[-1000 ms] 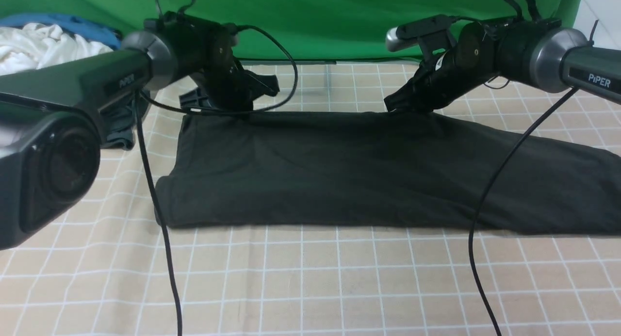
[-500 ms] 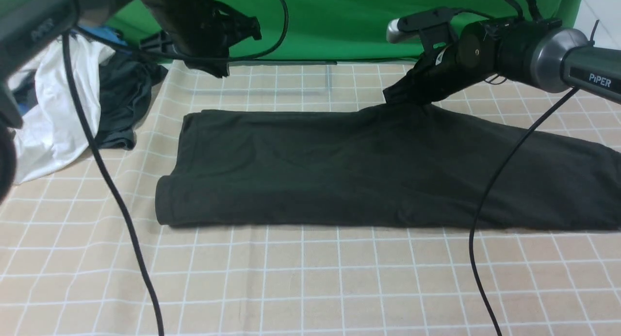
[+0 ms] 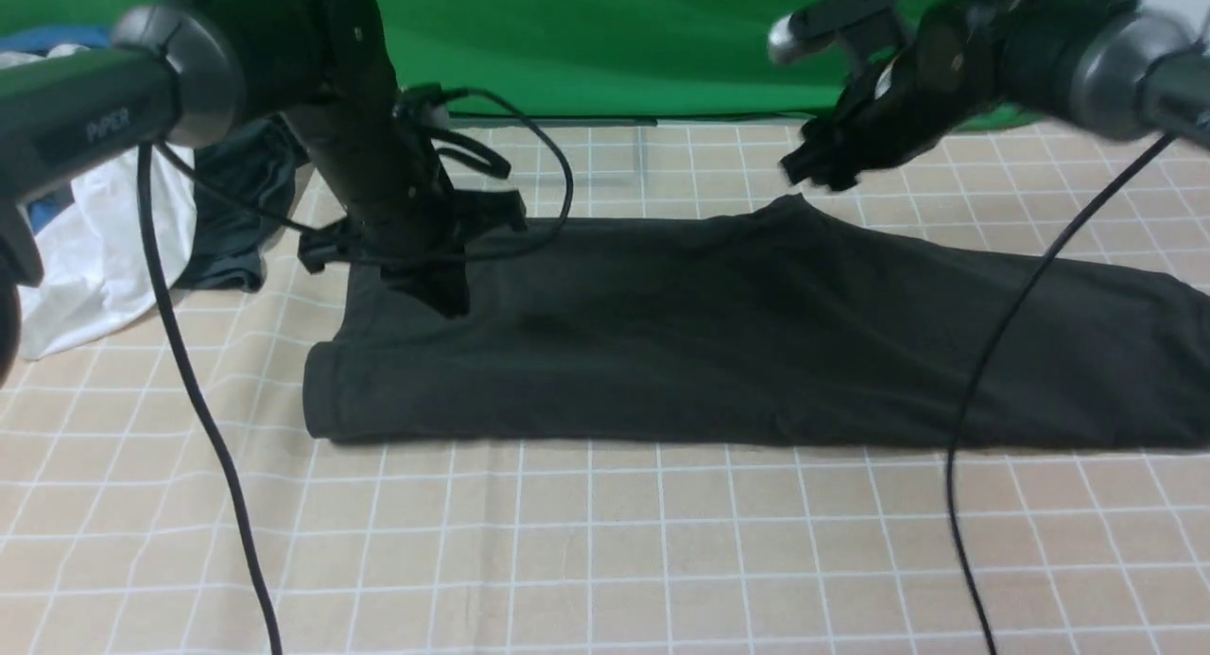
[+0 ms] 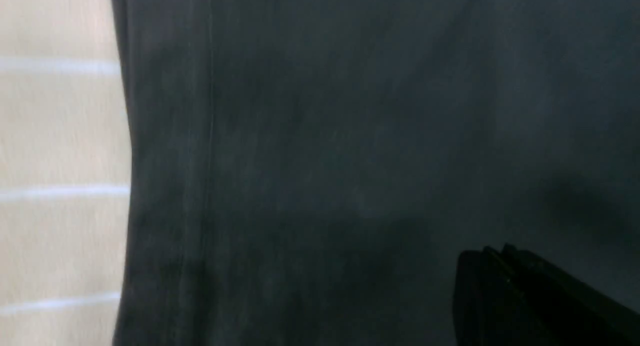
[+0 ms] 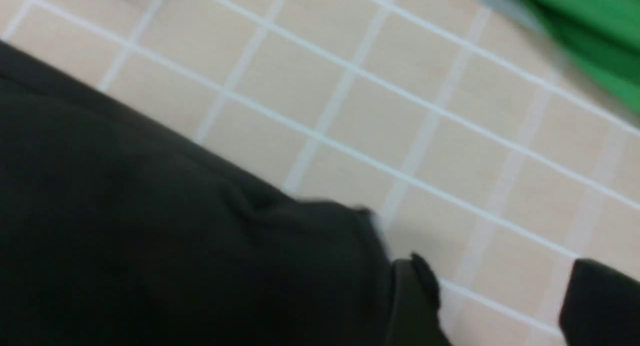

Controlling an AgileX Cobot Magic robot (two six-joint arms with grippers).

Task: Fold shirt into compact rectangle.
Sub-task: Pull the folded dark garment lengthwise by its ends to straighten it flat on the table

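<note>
Beige white-gridded tablecloth (image 3: 605, 542), green fabric backdrop (image 3: 614, 41) behind, is bearing folded black fabric shirt (image 3: 709, 343). L gripper (image 3: 444, 299) is hovering closed, empty, over shirt; R gripper (image 3: 801, 169) is gaping, empty, just beyond shirt.

Right end effector (image 3: 802, 168) released the shirt (image 3: 718, 343); left end effector (image 3: 444, 299) moved over the shirt.

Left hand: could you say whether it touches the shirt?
Cannot tell. Front view shows the left hand over the shirt; neither view shows contact or a gap.

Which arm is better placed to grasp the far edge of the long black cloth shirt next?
Probably right: the right arm has open jaws beside the raised far edge of the black shirt; the left arm has shut jaws over the cloth.
</note>
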